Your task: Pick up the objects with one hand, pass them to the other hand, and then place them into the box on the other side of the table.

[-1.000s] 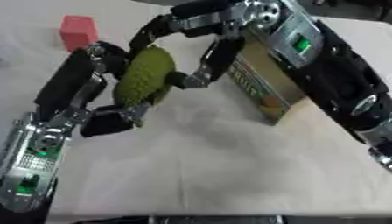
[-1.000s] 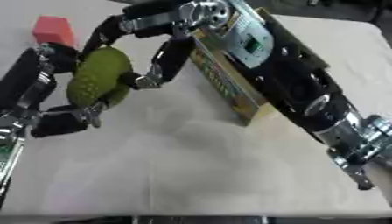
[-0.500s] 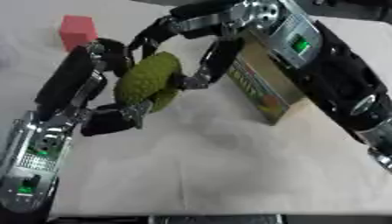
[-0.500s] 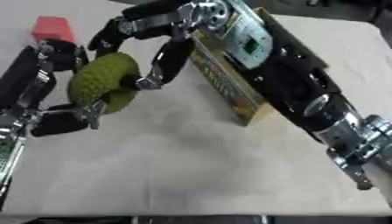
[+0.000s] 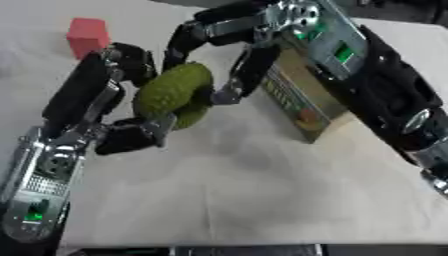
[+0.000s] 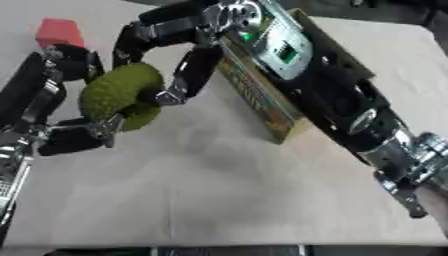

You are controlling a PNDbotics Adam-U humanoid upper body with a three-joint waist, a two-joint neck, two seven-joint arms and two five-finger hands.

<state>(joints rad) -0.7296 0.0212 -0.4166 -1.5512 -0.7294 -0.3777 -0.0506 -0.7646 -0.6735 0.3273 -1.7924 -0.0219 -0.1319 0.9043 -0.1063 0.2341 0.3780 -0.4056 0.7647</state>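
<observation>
A green, bumpy, oblong fruit (image 5: 171,93) hangs above the table, tilted with its upper end to the right. My left hand (image 5: 86,95) comes in from the lower left, its fingers curled behind the fruit and its thumb (image 5: 131,139) under it. From the upper right, my right hand (image 5: 293,17) reaches over the fruit. Its fingers (image 5: 188,37) bend down over the top and its thumb (image 5: 241,75) presses the right side. The cardboard box (image 5: 302,102) with a printed side stands just right of the fruit, mostly hidden under my right forearm.
A red cube (image 5: 87,36) sits on the white table (image 5: 245,195) at the far left, behind my left hand. My right forearm (image 5: 385,95) runs across the right half of the view above the box.
The fruit has turned from nearly upright to slanted, its top swinging right. My right hand's thumb has closed in against it. Both arms stay in nearly the same place.
</observation>
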